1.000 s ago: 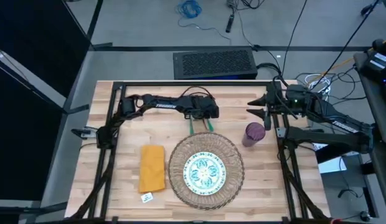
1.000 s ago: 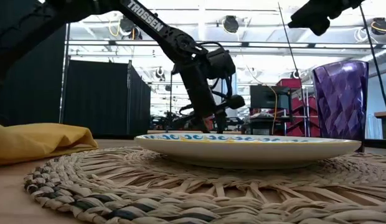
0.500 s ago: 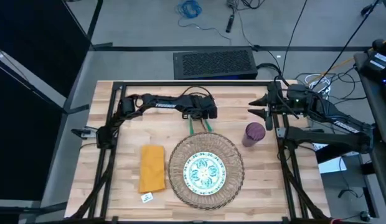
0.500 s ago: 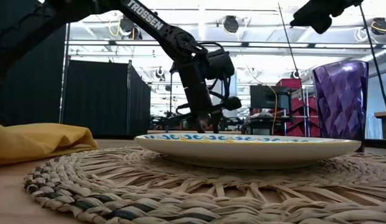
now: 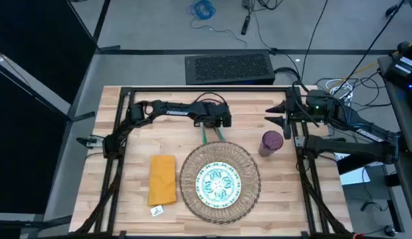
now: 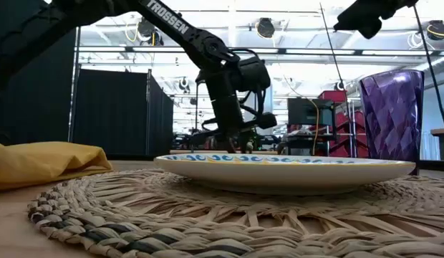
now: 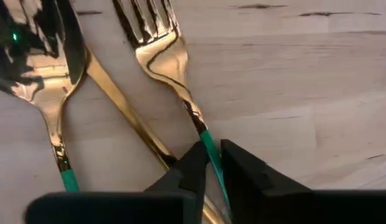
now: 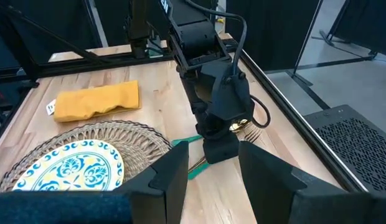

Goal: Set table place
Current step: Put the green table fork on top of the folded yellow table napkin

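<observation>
Behind the woven mat (image 5: 220, 180) on the counter (image 5: 136, 143) | left gripper (image 7: 215, 163) fingers pinch the fork (image 7: 162, 56)'s slim, slippery green handle | right gripper (image 8: 210, 167) fingers spread, idle above the purple cup (image 5: 271, 143).

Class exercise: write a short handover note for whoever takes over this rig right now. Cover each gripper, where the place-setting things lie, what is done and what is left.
Left gripper: down at the cutlery beyond the mat, fingers closed on the fork at its green handle.
Right gripper: open, waiting above the table behind the purple cup.
Done: plate on the woven mat; napkin left of it; cup to its right.
Left: place fork, spoon and the third gold piece beside the plate.
</observation>
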`<action>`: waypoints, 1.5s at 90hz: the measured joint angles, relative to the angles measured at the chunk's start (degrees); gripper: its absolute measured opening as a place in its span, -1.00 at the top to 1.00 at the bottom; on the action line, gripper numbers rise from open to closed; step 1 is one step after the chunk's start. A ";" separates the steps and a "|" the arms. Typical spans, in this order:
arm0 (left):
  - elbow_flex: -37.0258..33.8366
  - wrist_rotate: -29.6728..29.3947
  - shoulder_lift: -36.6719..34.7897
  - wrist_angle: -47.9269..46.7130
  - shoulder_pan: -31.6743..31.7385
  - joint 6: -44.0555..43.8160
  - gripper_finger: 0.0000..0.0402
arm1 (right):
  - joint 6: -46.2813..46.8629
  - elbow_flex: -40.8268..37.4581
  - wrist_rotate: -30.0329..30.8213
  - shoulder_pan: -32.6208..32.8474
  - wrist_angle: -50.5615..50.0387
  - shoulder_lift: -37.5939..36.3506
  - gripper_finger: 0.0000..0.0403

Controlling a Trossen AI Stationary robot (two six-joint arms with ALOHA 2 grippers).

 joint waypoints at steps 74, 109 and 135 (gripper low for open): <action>23.86 -3.02 -1.14 -12.53 1.54 20.75 0.99 | -0.58 0.02 0.14 -0.02 -0.44 0.00 0.35; 32.33 -4.09 -6.33 -54.01 0.65 27.42 1.00 | -1.47 0.02 0.34 -0.02 -4.34 -0.76 0.35; 24.49 -9.04 -27.18 -52.08 -4.46 24.46 1.00 | -1.10 0.02 0.53 -0.02 -5.11 -2.58 0.35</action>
